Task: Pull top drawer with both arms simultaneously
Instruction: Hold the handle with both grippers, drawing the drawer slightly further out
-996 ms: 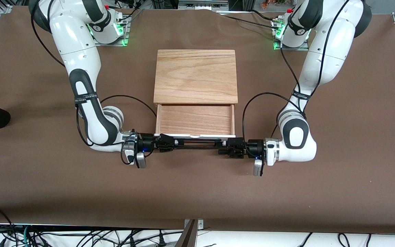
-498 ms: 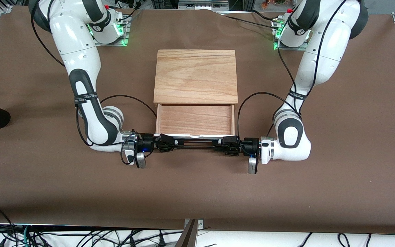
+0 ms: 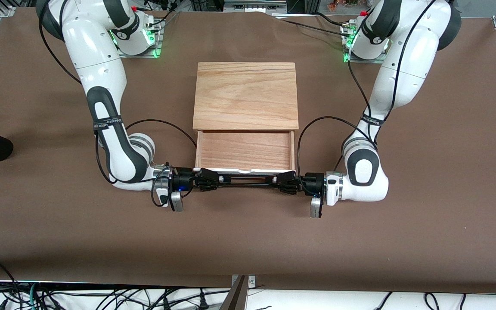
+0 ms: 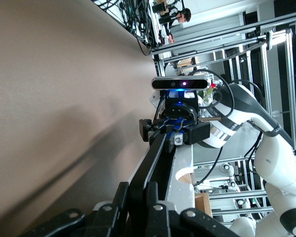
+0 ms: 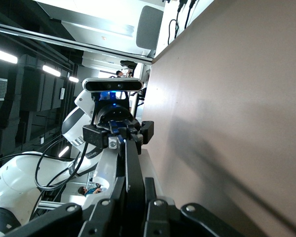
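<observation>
no legible text, strap lettering on both arms too small

White arms [image 3: 101, 69], black cables [image 3: 317, 125]

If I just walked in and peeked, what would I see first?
Two big white arms reach toward each other, the right gripper and the left gripper shut on the two ends of the black bar handle. That handle belongs to the top drawer, pulled out of the wooden cabinet toward the front camera, with nothing inside it.
</observation>
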Tool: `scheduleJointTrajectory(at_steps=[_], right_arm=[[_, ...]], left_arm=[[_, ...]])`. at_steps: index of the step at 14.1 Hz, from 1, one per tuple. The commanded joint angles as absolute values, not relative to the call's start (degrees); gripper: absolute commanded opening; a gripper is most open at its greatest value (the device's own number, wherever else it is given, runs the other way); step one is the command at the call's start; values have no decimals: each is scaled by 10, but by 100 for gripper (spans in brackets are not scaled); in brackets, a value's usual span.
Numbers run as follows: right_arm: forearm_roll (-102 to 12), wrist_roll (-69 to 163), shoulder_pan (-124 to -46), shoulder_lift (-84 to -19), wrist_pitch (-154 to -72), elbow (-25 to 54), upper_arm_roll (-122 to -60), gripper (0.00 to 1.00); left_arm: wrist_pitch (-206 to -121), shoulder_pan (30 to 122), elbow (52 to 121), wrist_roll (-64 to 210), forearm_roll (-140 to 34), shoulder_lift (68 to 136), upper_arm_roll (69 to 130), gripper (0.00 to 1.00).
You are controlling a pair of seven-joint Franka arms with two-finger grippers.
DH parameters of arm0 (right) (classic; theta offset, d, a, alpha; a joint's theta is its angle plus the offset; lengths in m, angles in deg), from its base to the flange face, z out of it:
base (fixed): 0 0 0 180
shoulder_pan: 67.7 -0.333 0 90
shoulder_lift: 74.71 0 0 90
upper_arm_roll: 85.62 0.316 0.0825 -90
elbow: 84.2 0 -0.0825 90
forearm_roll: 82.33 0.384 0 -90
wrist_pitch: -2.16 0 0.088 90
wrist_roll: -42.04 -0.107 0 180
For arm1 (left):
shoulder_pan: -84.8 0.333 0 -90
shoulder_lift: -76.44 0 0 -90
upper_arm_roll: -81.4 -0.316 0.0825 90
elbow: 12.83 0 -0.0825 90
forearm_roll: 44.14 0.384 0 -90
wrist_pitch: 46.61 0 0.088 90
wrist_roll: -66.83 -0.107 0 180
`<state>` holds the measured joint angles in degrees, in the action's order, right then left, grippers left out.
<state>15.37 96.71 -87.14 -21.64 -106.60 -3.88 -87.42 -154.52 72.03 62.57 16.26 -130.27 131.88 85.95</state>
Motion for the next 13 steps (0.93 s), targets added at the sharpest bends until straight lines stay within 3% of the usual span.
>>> scheduleJointTrajectory(at_steps=[1, 11, 12, 13], right_arm=[[165, 960, -869, -205, -1071, -62, -872, 0], [165, 960, -869, -205, -1070, -62, -872, 0], [165, 960, -869, -205, -1070, -62, -872, 5], [165, 961, -869, -205, -1070, -62, -872, 24]], left_arm=[[-1549, 715, 617, 149, -1312, 1324, 857, 11], [-1593, 716, 579, 159, -1313, 1336, 853, 12], [-1599, 716, 568, 159, -1313, 1343, 853, 12], [-1604, 716, 557, 160, -1313, 1348, 853, 12]])
